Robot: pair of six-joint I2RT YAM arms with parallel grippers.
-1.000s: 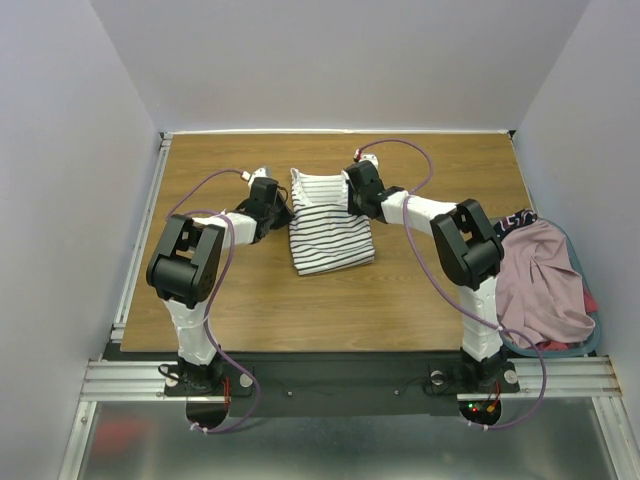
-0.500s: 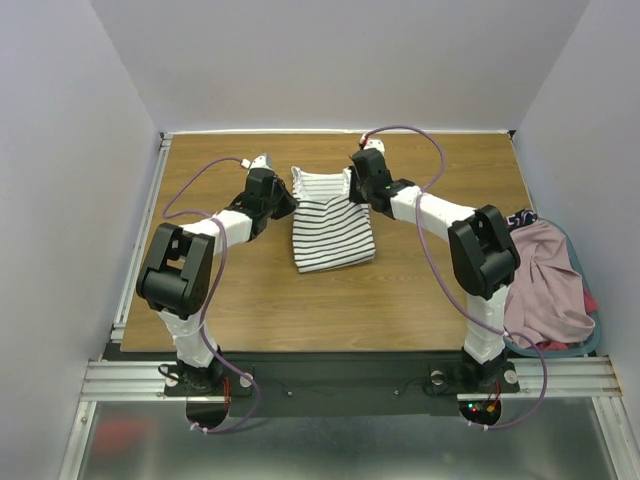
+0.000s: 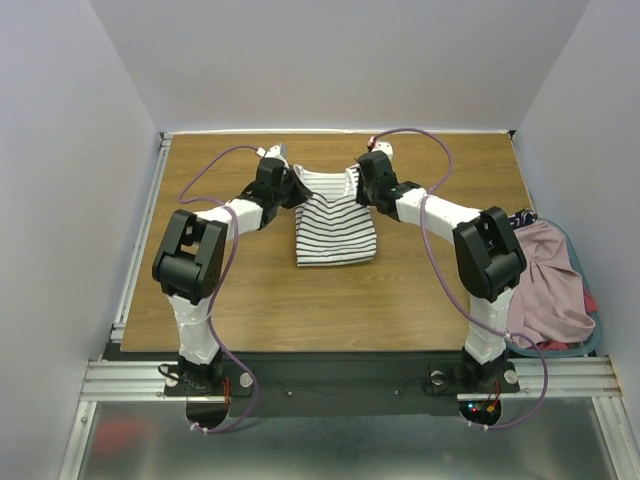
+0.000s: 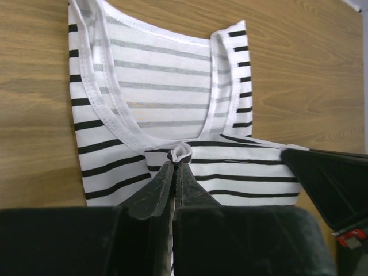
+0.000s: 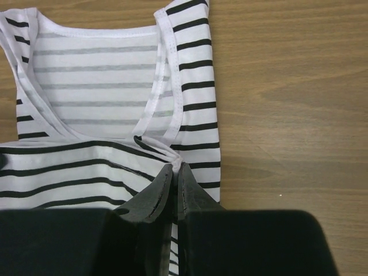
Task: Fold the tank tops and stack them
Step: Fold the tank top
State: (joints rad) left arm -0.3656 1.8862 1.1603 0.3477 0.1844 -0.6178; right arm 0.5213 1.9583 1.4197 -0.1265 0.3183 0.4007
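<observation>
Two hands share one grip, each pinched almost fully closed on cloth. The left hand (image 4: 175, 164) has its jaws nipped on a small white pucker of hem at the left end of a doubled-over layer. The right hand (image 5: 175, 171) holds the same layer at its right end, just as tightly. What they hold is the striped tank top (image 3: 335, 225), and the edge between them runs across its short width, roughly level from one hand to the other.

Straight ahead of both sets of fingertips, away from the arm bases, the scooped neckline and the two straps lie flat on the desk (image 3: 250, 290). The top's long axis therefore runs near to far, with the straps at the far end and a folded edge at the near end. The held edge sits just short of the bottom of the scoop.

Neither arm is nearer, since each flanks its own side of the top. By my reading, the next move depends on both ends travelling evenly along that long axis, or going down together, so the fold lands square.

The pink tank top (image 3: 545, 285) lies crumpled, not yet folded, well apart at the desk's right edge, closer to the right arm.
</observation>
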